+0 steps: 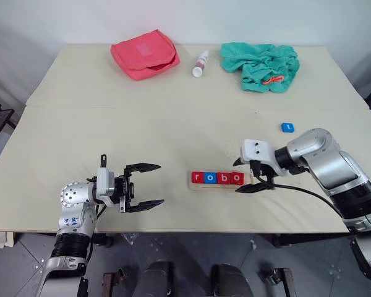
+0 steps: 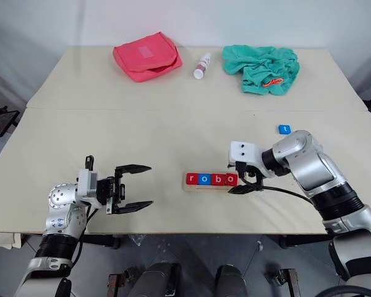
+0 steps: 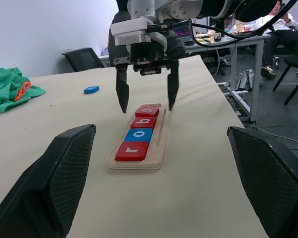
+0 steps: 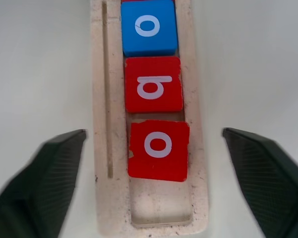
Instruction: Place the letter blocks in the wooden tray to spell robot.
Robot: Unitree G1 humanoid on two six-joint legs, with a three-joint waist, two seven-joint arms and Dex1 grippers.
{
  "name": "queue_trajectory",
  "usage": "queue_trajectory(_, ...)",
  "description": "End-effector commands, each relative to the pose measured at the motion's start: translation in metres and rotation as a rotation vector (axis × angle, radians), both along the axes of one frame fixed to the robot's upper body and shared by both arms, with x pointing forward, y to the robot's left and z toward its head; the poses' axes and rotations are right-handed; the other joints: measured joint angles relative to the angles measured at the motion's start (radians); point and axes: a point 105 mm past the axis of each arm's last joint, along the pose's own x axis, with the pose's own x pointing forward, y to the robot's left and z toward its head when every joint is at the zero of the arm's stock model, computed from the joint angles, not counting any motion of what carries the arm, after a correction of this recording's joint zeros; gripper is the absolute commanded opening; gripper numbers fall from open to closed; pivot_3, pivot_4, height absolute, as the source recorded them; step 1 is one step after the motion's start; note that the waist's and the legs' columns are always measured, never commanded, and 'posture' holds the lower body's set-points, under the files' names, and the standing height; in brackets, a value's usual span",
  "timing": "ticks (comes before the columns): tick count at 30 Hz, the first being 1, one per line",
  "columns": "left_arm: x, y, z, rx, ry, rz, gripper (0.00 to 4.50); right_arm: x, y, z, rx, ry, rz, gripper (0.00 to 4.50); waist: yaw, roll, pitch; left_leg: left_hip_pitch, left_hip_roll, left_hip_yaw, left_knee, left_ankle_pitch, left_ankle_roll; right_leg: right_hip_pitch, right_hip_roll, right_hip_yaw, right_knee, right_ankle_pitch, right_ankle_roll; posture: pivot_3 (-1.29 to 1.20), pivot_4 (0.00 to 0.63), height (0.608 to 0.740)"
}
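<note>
The wooden tray [image 1: 217, 186] lies near the table's front edge. It holds a red r [image 1: 198, 178], a blue o [image 1: 211, 178], a red b [image 4: 153, 84] and a red o [image 4: 159, 148] in a row, with a bare slot past the last one. My right gripper [image 3: 147, 106] hangs open over the tray's right end, one finger on each side of the red o, gripping nothing. A blue t block [image 1: 287, 127] lies alone on the table behind the right arm. My left gripper [image 1: 159, 184] is open and empty left of the tray, pointing toward it.
At the table's far side lie a red pouch [image 1: 145, 54], a small white bottle [image 1: 200, 64] on its side and a crumpled teal cloth [image 1: 260, 65]. A seam [image 1: 111, 109] crosses the table between them and the tray.
</note>
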Motion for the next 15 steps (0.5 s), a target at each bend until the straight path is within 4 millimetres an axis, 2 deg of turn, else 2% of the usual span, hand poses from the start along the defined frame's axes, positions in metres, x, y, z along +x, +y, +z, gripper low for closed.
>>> queue_trajectory(1, -0.001, 0.001, 0.007, -0.006, -0.036, 0.0, 4.5, -0.005, 0.003, 0.013, 0.03, -0.032, 0.015, 4.48, 0.0, 0.0, 0.0, 0.0, 0.0, 0.0, 0.0, 0.0, 0.0, 0.0, 0.0, 0.0, 0.0, 0.0, 0.0, 0.0, 0.15, 0.74)
queue_trajectory(7, 0.001, -0.001, 0.007, -0.007, -0.036, -0.009, 4.5, -0.006, -0.003, 0.019, 0.106, -0.065, -0.047, 4.48, 0.003, 0.0, 0.0, 0.0, -0.001, -0.001, 0.0, 0.0, 0.0, 0.0, 0.0, 0.0, 0.0, 0.0, 0.0, 0.0, 0.15, 0.74)
queue_trajectory(11, 0.001, -0.002, 0.007, -0.007, -0.037, -0.015, 4.5, -0.003, -0.016, 0.016, 0.085, -0.077, -0.092, 3.57, 0.0, 0.0, 0.0, 0.0, 0.0, -0.001, 0.0, 0.0, 0.0, 0.0, 0.0, 0.0, 0.0, 0.0, 0.0, 0.0, 0.15, 0.74)
queue_trajectory(15, 0.001, -0.001, 0.008, -0.007, -0.037, -0.016, 4.5, 0.004, -0.026, 0.013, 0.067, -0.09, -0.124, 2.14, -0.001, 0.0, 0.0, 0.0, 0.0, 0.0, 0.0, 0.0, 0.0, 0.0, 0.0, 0.0, 0.0, 0.0, 0.0, 0.0, 0.15, 0.74)
